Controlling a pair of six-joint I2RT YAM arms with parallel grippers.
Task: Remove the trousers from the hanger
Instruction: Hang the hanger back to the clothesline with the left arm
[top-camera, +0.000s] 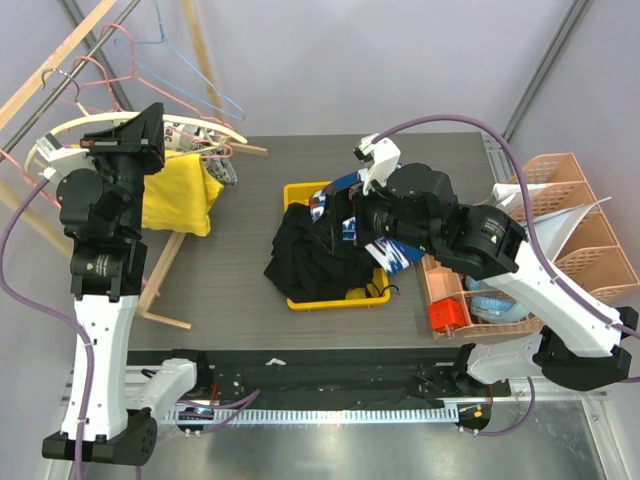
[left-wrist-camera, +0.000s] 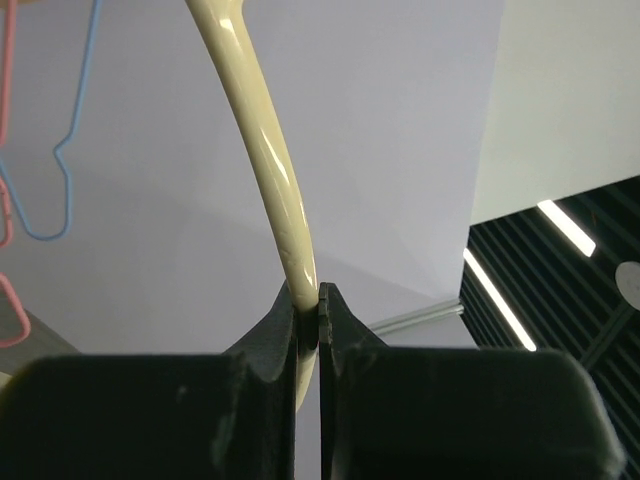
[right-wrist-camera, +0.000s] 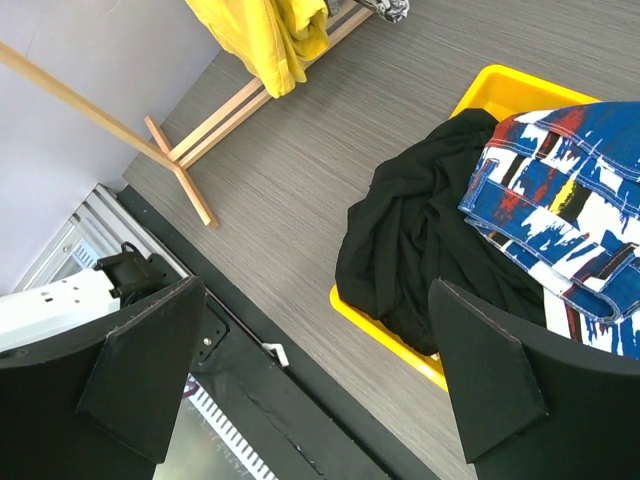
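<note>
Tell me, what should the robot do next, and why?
Probably open the left gripper and let the hanger go by the yellow garment. The left gripper is shut on the cream hanger, the garment hangs beside it, and the right one is open, empty, above the yellow bin.

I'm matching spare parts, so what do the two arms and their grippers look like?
The left arm and right arm each have white links and bulky black joint housings, with a purple cable running along them. The left gripper and right gripper both have matte black, wedge-shaped fingers.
</note>
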